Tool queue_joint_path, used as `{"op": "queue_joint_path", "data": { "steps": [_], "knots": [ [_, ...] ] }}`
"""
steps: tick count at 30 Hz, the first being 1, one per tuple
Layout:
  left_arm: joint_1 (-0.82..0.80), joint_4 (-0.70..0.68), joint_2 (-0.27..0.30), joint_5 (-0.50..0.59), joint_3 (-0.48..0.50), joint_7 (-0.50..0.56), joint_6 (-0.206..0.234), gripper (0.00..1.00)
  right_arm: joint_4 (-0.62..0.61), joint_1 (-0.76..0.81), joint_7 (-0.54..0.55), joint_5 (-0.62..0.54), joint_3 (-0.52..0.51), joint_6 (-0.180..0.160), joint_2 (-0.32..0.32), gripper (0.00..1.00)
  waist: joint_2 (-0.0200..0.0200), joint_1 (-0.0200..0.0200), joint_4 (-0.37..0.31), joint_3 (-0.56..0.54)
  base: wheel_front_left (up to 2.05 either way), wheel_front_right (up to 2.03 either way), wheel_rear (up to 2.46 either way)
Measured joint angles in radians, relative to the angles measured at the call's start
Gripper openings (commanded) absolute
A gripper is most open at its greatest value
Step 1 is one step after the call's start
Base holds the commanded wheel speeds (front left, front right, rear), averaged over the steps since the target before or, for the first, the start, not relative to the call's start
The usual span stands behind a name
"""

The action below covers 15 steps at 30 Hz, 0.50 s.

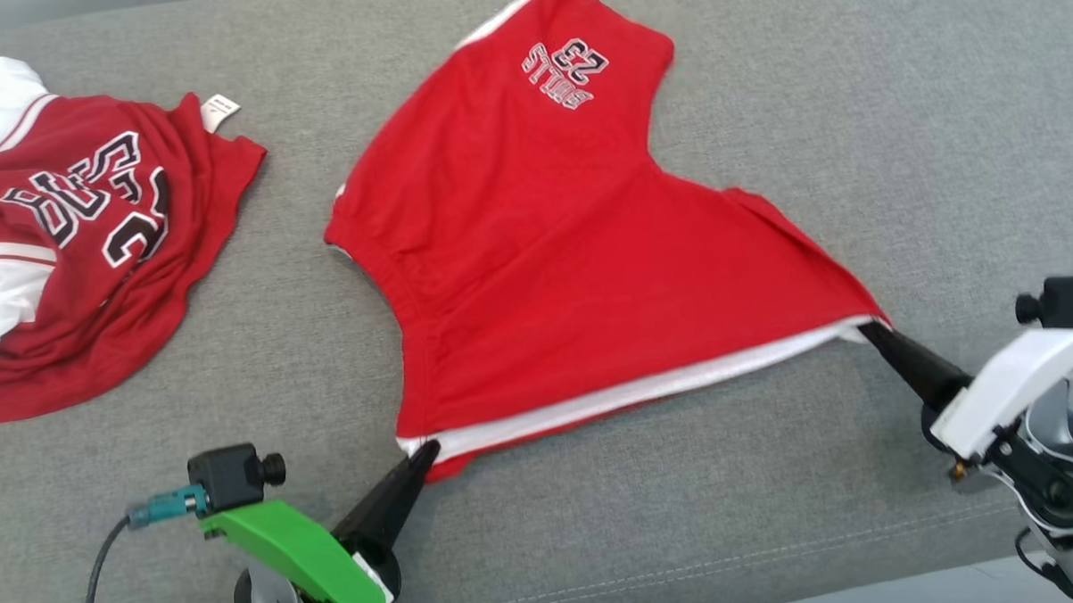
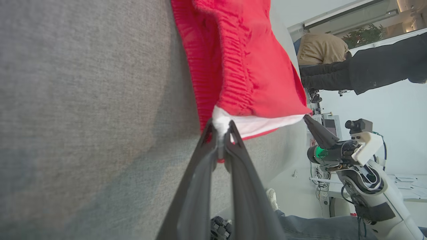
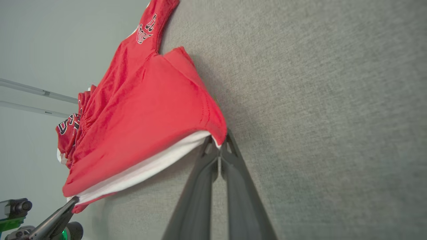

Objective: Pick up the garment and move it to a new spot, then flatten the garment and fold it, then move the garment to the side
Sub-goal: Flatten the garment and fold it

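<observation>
We judge the task to be in its early part. Both hands are closed on the shorts. The left hand pinches the near left corner, just beside the ribbed band, and the right hand pinches the near right corner. Between them the near edge, with its white strip, is pulled into a straight line. It seems a little raised from the surface, while the far part with the printed number rests on it.

The shorts are about in the middle of the surface, and one leg points toward the far edge. The pick-up, in our opinion, is done. We cannot tell whether this place is already the new spot. The cloth is spread open with few wrinkles, so we think the flattening is the step in hand. The fold and the move to the side are not yet done.

The surface has a grey woven cover, with a seam running along its front edge. A crumpled jersey lies at the left edge, well apart from the shorts.

In the left wrist view the room is pale and bright. There we see a person in a dark sleeve, a plant further back, and a foot in a light shoe near the surface
</observation>
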Motion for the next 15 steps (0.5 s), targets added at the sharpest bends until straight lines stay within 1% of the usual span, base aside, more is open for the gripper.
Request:
{"op": "queue_joint_path", "data": {
  "steps": [6,8,15],
  "knots": [
    [0.091,-0.017,-0.001,-0.021,-0.023,-0.01,0.0,0.0,-0.037,0.107,0.051,0.038,-0.012,-0.003,-0.067,0.0,0.0,0.0,0.029,-0.023,0.0,0.0,0.0],
    [0.11,-0.021,0.0,-0.023,-0.024,-0.01,0.0,0.0,-0.048,0.122,0.065,0.049,-0.012,-0.01,-0.075,0.0,0.0,0.0,0.032,-0.026,0.0,0.0,0.0],
    [0.199,-0.064,0.002,-0.048,-0.066,0.006,0.0,0.0,-0.148,0.246,0.149,0.147,-0.032,-0.019,-0.156,0.0,0.0,0.0,0.038,-0.022,0.0,0.0,0.0]
  ]
}}
